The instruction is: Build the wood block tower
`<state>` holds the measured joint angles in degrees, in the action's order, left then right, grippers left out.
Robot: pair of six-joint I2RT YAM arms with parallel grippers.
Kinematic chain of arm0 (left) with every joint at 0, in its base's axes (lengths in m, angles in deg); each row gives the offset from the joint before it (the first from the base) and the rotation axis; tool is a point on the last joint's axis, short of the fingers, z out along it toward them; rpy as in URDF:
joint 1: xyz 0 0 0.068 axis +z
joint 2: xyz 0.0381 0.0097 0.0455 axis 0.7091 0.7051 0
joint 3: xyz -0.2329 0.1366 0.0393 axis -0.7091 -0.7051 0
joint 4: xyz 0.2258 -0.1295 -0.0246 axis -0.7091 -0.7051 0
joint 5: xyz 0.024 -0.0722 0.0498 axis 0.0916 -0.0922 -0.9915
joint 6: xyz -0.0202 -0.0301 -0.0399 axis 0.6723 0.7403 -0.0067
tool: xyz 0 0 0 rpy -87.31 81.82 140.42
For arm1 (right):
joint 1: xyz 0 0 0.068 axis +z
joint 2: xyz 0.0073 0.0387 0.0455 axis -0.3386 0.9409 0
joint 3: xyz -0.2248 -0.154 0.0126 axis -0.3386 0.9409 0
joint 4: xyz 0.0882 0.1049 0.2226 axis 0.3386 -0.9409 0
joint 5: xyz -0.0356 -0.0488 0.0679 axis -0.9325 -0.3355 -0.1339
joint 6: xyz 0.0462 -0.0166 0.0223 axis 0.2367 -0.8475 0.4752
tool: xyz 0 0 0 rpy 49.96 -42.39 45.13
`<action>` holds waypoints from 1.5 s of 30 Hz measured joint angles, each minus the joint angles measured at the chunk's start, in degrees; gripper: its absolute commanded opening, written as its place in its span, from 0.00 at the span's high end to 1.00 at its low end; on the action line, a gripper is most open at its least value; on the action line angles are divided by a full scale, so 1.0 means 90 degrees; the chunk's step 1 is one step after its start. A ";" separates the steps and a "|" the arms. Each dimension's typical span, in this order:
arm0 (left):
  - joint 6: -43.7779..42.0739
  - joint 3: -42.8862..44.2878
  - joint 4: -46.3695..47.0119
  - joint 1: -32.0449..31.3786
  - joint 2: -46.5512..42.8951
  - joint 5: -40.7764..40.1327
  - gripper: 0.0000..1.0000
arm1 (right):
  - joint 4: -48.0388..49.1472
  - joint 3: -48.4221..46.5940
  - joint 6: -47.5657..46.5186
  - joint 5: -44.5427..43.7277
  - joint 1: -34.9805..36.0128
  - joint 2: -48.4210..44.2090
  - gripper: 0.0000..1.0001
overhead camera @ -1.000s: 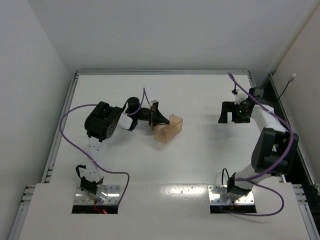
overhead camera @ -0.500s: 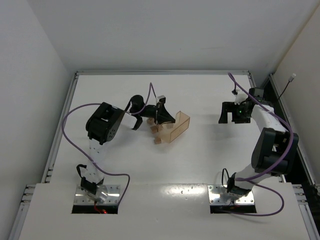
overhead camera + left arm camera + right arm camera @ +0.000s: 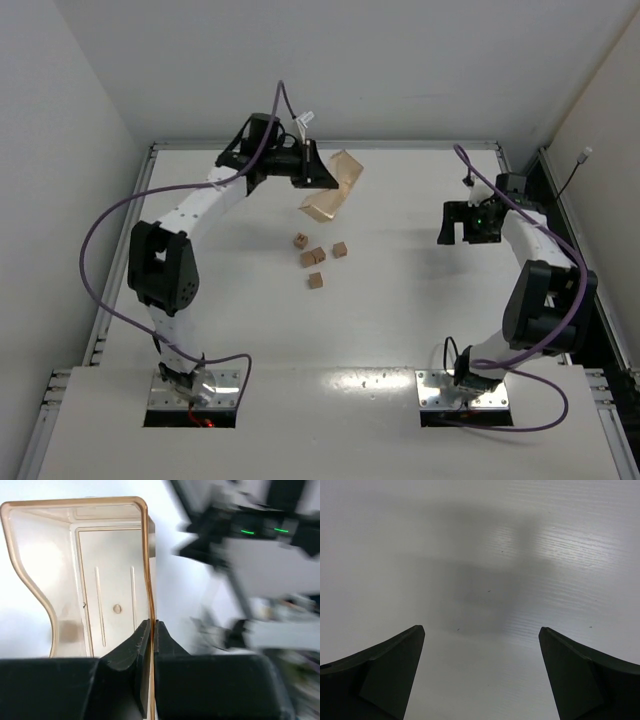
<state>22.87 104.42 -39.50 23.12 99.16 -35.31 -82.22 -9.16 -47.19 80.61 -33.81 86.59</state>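
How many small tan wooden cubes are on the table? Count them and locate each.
5 small tan wooden cubes, it seems: one rear-left, two touching at centre, one right, one in front. The amber plastic bin looks empty.

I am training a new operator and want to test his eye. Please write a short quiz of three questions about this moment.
1. True or false: a tower of stacked cubes already stands on the table.
2. Which gripper grips the amber bin? A) left gripper B) right gripper C) neither
3. Fill in: the right gripper's jaws stand ____.

Key: 1 false, the wood blocks lie loose in one layer. 2 A. 3 open.
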 measured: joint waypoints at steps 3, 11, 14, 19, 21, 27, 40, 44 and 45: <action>-0.1394 0.0345 -0.1377 0.0168 -0.0321 -0.1525 1.00 | 0.0080 0.0000 -0.0005 -0.0248 0.0114 -0.0129 0.04; -0.3016 0.0197 -0.3113 0.0471 -0.0534 -0.4867 1.00 | 0.0248 0.0000 -0.0187 -0.0697 0.0374 -0.0561 0.04; -0.3305 0.0192 -0.3317 0.0624 -0.0483 -0.5350 1.00 | 0.0316 0.0000 -0.0240 -0.0738 0.0408 -0.0597 0.04; -0.3932 0.0107 -0.3113 0.0699 -0.0087 -0.5756 1.00 | 0.0352 0.0010 -0.0291 -0.0733 0.0408 -0.0629 0.04; -0.4228 0.0012 -0.2970 0.0699 0.0180 -0.5768 1.00 | 0.0364 0.0041 -0.0299 -0.0731 0.0408 -0.0680 0.04; -0.5054 -0.0367 -0.2543 0.0546 0.0869 -0.5761 1.00 | 0.0391 0.0097 -0.0316 -0.0731 0.0408 -0.0814 0.04; -0.5967 -0.1253 -0.1107 -0.0391 0.0816 -0.5748 1.00 | 0.0418 0.0129 -0.0318 -0.0736 0.0408 -0.0823 0.04; -0.5984 -0.1302 -0.0908 -0.0661 0.0816 -0.5561 1.00 | 0.0420 0.0129 -0.0321 -0.0736 0.0408 -0.0823 0.04; -0.5986 -0.1319 -0.0857 -0.0736 0.0816 -0.5498 1.00 | 0.0420 0.0131 -0.0318 -0.0736 0.0408 -0.0823 0.04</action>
<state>-31.00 92.56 -47.21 16.50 106.50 -84.79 -78.44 -7.98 -50.05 73.99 -30.14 79.18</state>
